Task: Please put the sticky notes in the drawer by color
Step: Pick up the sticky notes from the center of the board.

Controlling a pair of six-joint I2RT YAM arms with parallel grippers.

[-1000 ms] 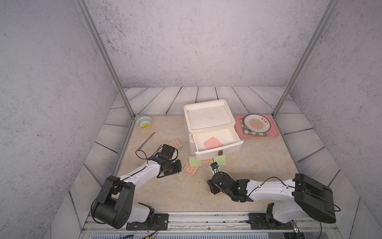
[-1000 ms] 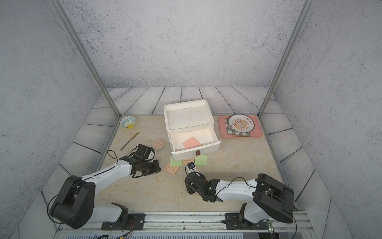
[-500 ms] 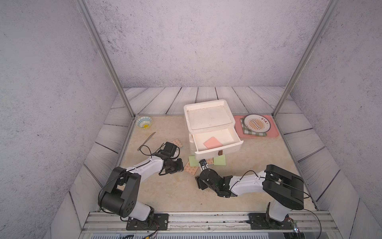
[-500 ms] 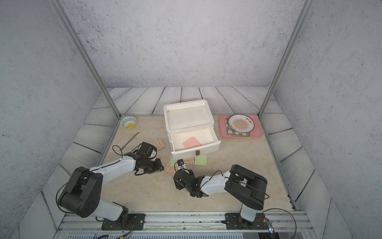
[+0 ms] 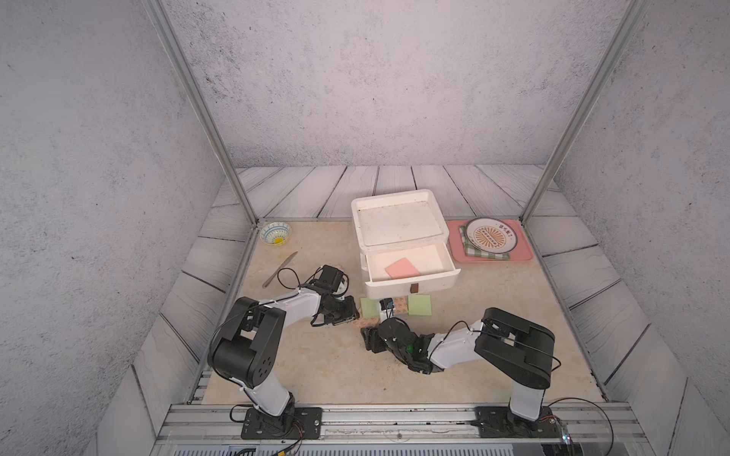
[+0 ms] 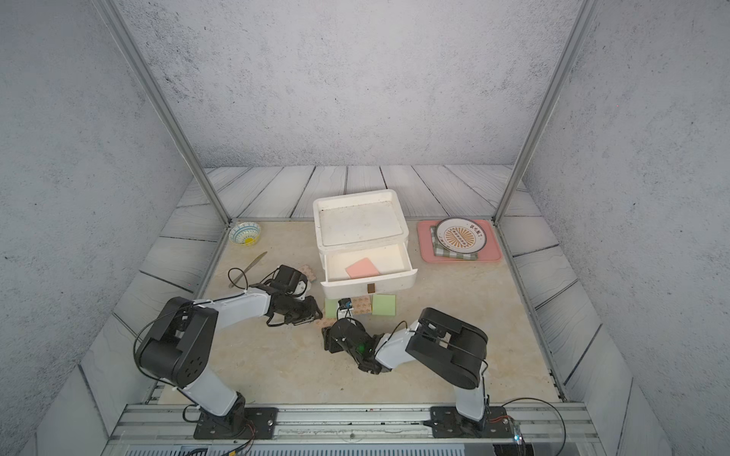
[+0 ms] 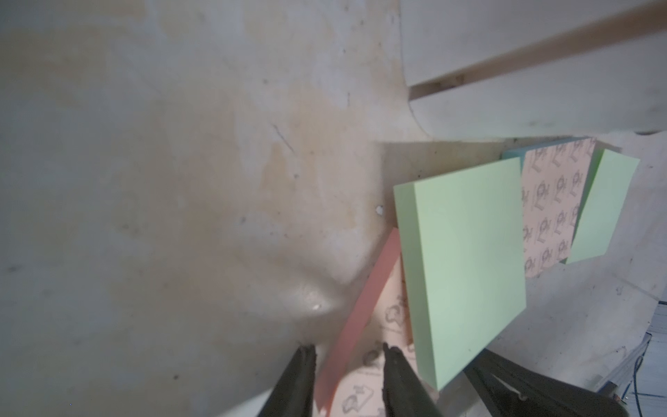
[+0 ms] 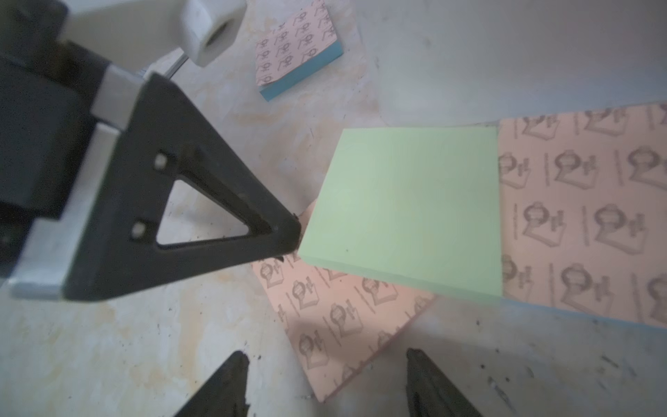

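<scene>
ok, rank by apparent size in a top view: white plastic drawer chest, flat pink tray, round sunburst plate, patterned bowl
Largest to smallest:
white plastic drawer chest
flat pink tray
round sunburst plate
patterned bowl

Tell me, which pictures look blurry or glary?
Left wrist view: soft all over, a glare spot on the table beside the left pincer, which is open around a blurred patterned pad. Right wrist view: that pincer's black finger looms out of focus, the green pad crisper. Both top views: even light, sharp, only faint shadows.
</scene>
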